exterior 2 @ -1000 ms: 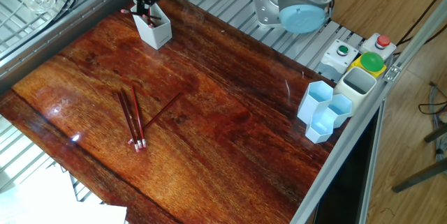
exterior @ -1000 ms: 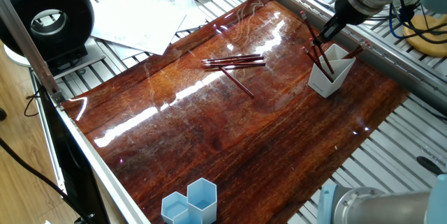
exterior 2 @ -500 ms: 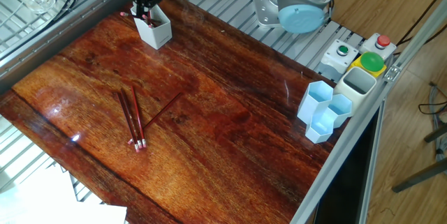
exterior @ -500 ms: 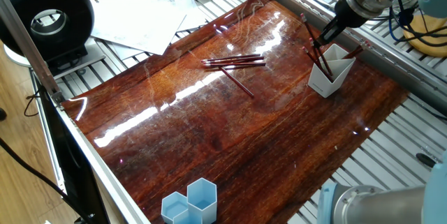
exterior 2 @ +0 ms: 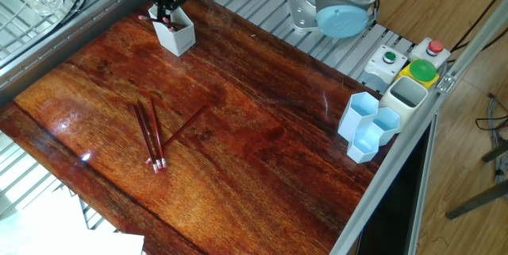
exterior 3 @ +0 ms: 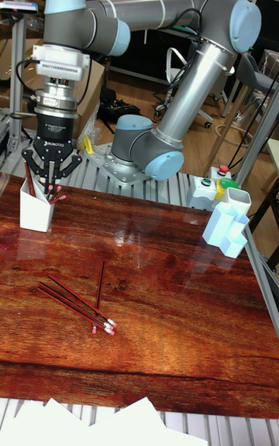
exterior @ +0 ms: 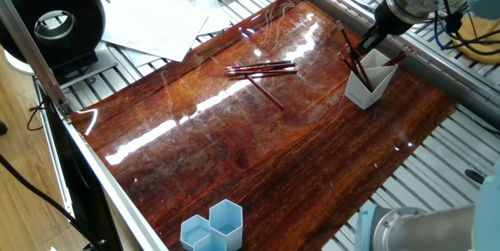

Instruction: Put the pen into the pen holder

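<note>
Nearly closed, the gripper (exterior 3: pixel 49 184) hangs just above the white pen holder (exterior 3: pixel 35 212) at the far left of the wooden table (exterior 3: pixel 155 314), its fingers slightly parted around a pen being let go. Several pens (exterior 3: pixel 54 197) lean inside the holder, while four more pens (exterior 3: pixel 77 300) lie loose nearer the front edge.

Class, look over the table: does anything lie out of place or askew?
Yes. Several pens lie loose on the table, one angled away from the others, while more stand in the white holder.
</note>
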Robot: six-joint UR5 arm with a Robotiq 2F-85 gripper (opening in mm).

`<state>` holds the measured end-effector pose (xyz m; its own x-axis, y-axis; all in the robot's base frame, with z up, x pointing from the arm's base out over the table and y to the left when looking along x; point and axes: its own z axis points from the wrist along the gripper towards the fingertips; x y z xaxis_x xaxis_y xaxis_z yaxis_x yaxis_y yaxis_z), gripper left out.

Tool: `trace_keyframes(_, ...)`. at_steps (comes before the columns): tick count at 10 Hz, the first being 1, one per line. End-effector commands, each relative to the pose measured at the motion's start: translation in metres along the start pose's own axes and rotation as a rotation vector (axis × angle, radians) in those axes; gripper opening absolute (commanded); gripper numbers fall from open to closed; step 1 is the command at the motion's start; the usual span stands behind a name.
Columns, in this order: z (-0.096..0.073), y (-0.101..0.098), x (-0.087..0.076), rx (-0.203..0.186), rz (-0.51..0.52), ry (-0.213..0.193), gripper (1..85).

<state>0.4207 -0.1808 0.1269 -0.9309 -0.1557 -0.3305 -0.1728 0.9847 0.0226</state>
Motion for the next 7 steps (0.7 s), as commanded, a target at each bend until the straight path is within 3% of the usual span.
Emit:
trace_keyframes(1,-0.001,0.002,0.011,-0.012,-0.018,0.041,27.7)
trace_keyframes(4,-0.005,-0.001,0.019,-0.005,-0.025,0.08,31.3)
trace_keyframes(7,-0.019,-0.004,0.047,0.03,-0.009,0.224,27.3)
